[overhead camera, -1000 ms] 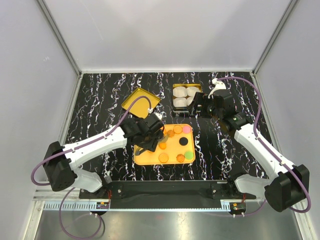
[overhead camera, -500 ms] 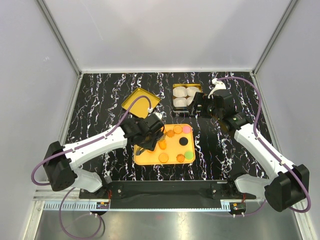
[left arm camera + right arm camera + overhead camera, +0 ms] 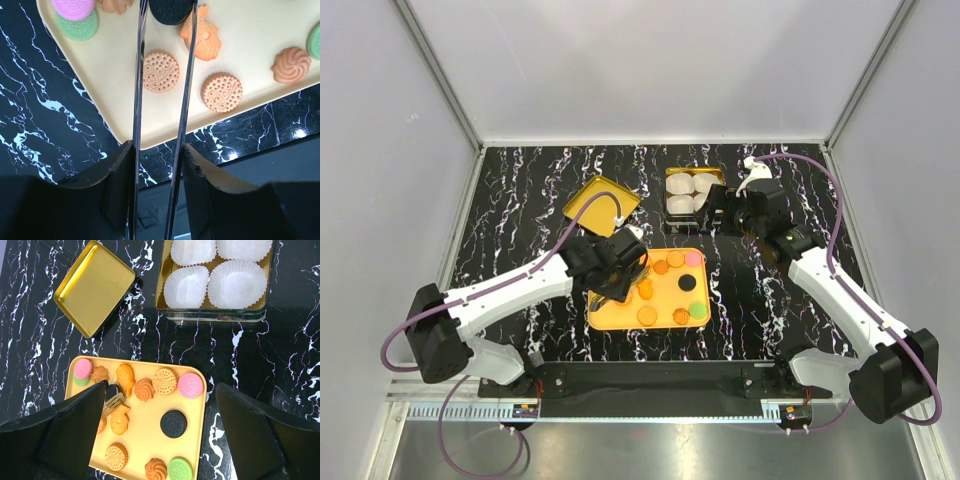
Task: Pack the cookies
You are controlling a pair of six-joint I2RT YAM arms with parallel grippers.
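The cookies lie on a yellow tray [image 3: 610,318]: orange ones [image 3: 165,381], two pink ones [image 3: 190,385], two green ones [image 3: 179,469] and two black ones [image 3: 173,423]. My left gripper [image 3: 157,150] is shut on metal tongs [image 3: 137,100] over the tray's left part [image 3: 620,270]. The tong tips stand on either side of one black cookie [image 3: 170,10], which is partly hidden in the right wrist view [image 3: 112,390]. My right gripper [image 3: 161,387] is open and empty, held high between the tin and the tray [image 3: 725,212].
A gold tin [image 3: 670,208] holding white paper cups [image 3: 186,286] stands behind the tray. Its lid [image 3: 601,205] lies open side up at the back left. The table is black marble with white veins.
The left gripper with the tongs has shifted very slightly over the tray's left part. The right arm has not moved.
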